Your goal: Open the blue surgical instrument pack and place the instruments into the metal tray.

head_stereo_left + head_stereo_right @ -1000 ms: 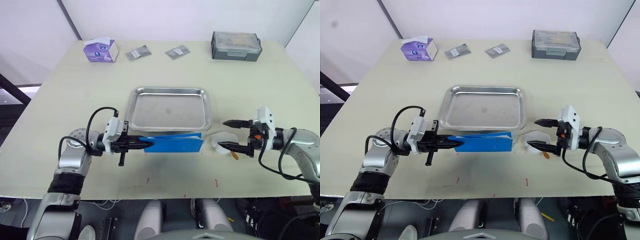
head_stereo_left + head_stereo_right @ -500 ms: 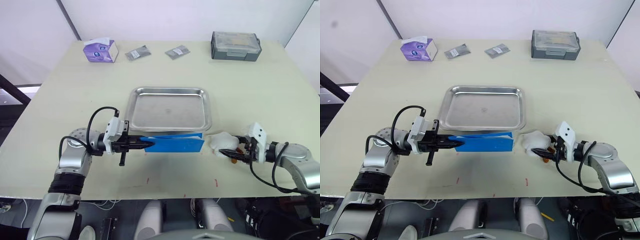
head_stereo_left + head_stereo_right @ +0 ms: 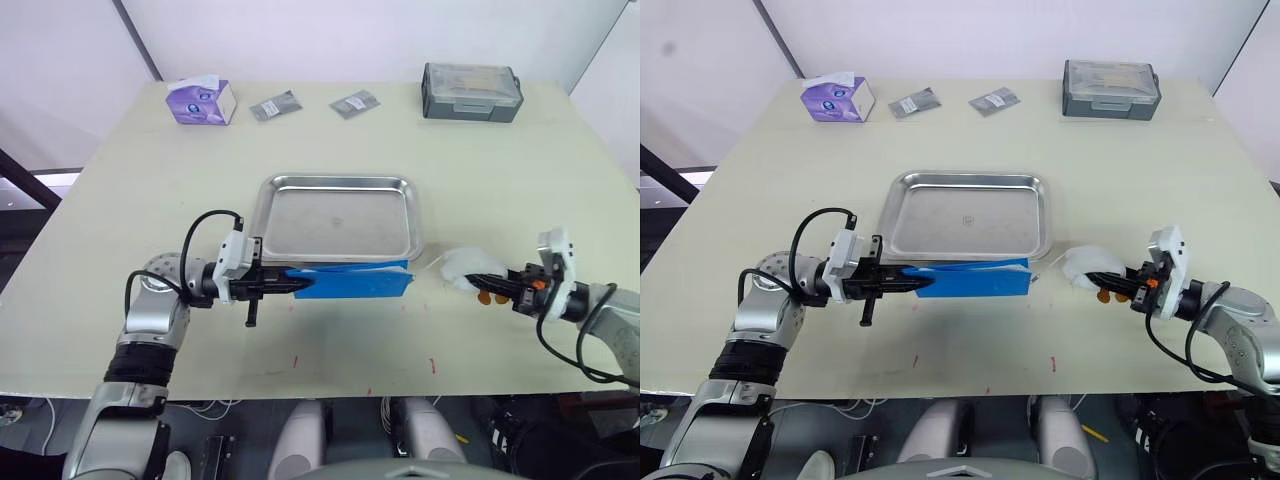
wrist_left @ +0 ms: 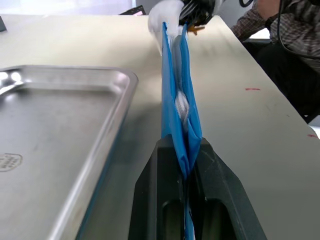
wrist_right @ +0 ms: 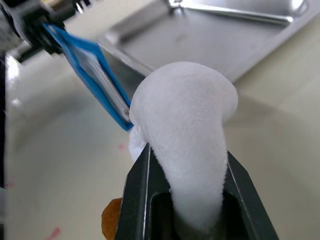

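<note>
Pack held on edge by my left hand, just in front of the tray.

My left hand pinches one end of the flat bright-blue surgical instrument pack (long axis running left to right); my right hand grips a white fluffy wad, the shallow shiny steel tray just beyond.

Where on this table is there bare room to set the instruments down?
The metal tray is bare inside. Open tabletop lies between it and the back row: tissue box, foil packets, grey box. The near strip is crowded: left gripper, blue pack, right gripper.
</note>
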